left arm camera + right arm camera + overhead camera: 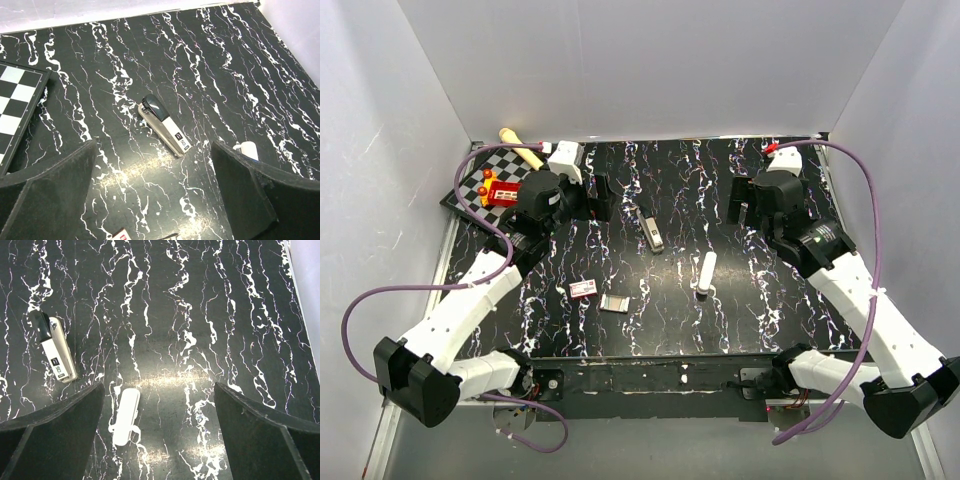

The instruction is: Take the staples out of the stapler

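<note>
stapler [653, 234] laid flat mid-table, touched by nothing | left gripper [154, 150] held to stapler's left, jaws spread wide, empty | right gripper [159, 387] held to stapler's right, jaws spread wide, empty | white stick [706, 272] seen near-right of stapler, apart | bare tabletop [685, 190] seen all around stapler; table edges well away

— What lies on the black, white-veined surface [740, 320]?
— A white rounded stick [706, 273] right of centre, pointing roughly toward the back wall. Nearer the front, left of centre, there's a small red-and-white box [583, 289], with a flat silvery rectangle [615, 303] just beside it on its right.
— And the far left corner?
— A black-and-white checkerboard [470, 182], set askew. A red block with yellow bits [502, 192] sits on it, and a tan wooden stick [521, 148] lies at its back edge.
</note>
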`<state>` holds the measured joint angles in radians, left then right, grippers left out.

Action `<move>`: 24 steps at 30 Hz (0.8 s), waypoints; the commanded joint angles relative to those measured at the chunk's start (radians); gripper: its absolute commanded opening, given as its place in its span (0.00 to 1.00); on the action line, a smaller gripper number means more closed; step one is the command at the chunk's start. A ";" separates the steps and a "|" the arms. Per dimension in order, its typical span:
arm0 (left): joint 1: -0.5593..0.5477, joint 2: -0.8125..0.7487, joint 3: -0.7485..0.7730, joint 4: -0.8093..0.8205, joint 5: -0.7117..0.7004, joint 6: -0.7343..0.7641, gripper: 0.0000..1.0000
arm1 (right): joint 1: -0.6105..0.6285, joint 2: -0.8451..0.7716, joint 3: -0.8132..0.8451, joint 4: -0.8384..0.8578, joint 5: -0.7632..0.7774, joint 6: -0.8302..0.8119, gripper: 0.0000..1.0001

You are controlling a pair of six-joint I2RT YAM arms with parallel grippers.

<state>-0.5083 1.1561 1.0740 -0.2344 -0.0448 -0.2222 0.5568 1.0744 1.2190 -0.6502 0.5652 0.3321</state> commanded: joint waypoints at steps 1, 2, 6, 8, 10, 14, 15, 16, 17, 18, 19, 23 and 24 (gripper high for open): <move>-0.006 -0.013 -0.014 0.021 0.000 -0.057 0.98 | 0.003 -0.028 -0.009 0.029 -0.008 -0.021 0.98; -0.006 -0.007 -0.014 0.021 -0.003 -0.069 0.98 | 0.003 -0.028 -0.007 0.023 -0.011 -0.024 0.98; -0.006 0.039 0.010 -0.012 -0.029 -0.133 0.98 | 0.003 -0.013 0.005 -0.002 -0.071 -0.015 0.96; -0.007 0.085 0.043 -0.051 -0.044 -0.166 0.98 | 0.003 -0.004 0.001 -0.014 -0.090 -0.004 0.95; -0.013 0.123 0.073 -0.094 -0.090 -0.210 0.98 | 0.003 0.005 -0.004 -0.026 -0.097 0.001 0.94; -0.027 0.212 0.153 -0.166 -0.141 -0.282 0.98 | 0.005 0.022 -0.004 -0.043 -0.131 0.010 0.90; -0.035 0.238 0.174 -0.181 -0.147 -0.293 0.98 | 0.005 0.025 -0.007 -0.043 -0.140 0.013 0.90; -0.039 0.266 0.202 -0.195 -0.150 -0.298 0.98 | 0.006 0.027 -0.009 -0.046 -0.145 0.018 0.89; -0.047 0.292 0.231 -0.212 -0.152 -0.302 0.98 | 0.006 0.032 -0.010 -0.052 -0.142 0.022 0.89; -0.055 0.321 0.259 -0.229 -0.159 -0.308 0.98 | 0.006 0.029 -0.013 -0.052 -0.139 0.024 0.89; -0.064 0.345 0.288 -0.249 -0.171 -0.313 0.98 | 0.006 0.027 -0.015 -0.057 -0.131 0.025 0.89; -0.096 0.468 0.385 -0.315 -0.222 -0.325 0.98 | 0.006 0.012 -0.035 -0.058 -0.137 0.038 0.89; -0.099 0.490 0.403 -0.325 -0.221 -0.330 0.98 | 0.006 0.010 -0.041 -0.062 -0.146 0.041 0.88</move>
<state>-0.5831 1.5841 1.3918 -0.4725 -0.2092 -0.5179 0.5587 1.1072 1.1961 -0.7078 0.4381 0.3466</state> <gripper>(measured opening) 0.981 0.891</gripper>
